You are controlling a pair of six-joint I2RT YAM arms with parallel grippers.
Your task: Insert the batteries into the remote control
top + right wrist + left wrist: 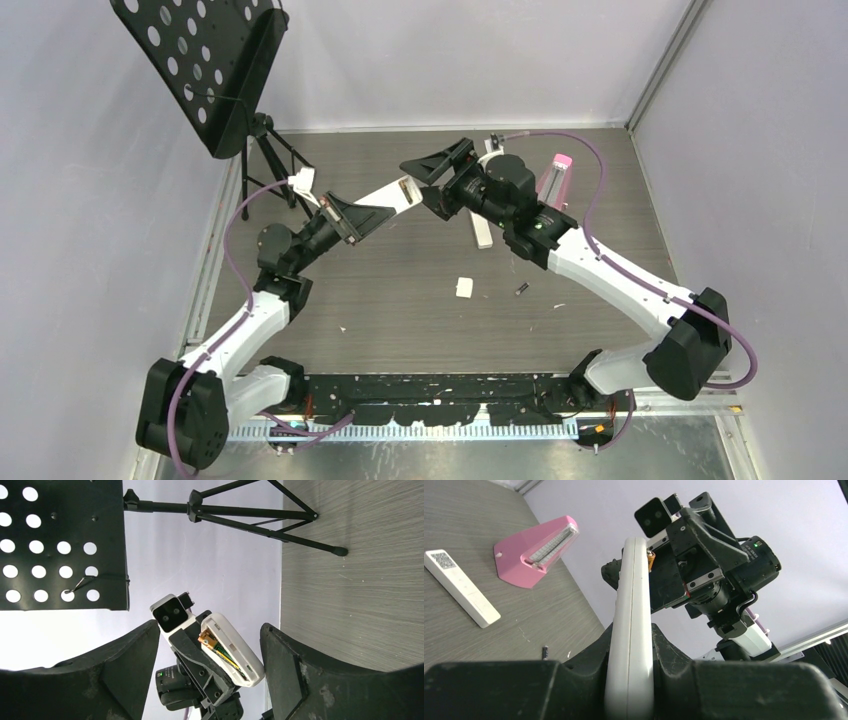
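Observation:
My left gripper (372,212) is shut on the white remote control (397,195) and holds it in the air, edge-on in the left wrist view (631,630). The right wrist view shows the remote's (239,649) open back with a green battery (216,650) with a gold tip in the compartment. My right gripper (428,185) is open, its jaws spread on either side of the remote's far end and holding nothing. One loose dark battery (521,290) lies on the table; it also shows in the left wrist view (545,652). Other batteries are hidden.
A long slim white remote (482,230) lies under the right arm, with a pink wedge-shaped object (556,175) to the right of it. A small white piece (464,287) lies mid-table. A black perforated music stand (200,60) on a tripod stands at the back left.

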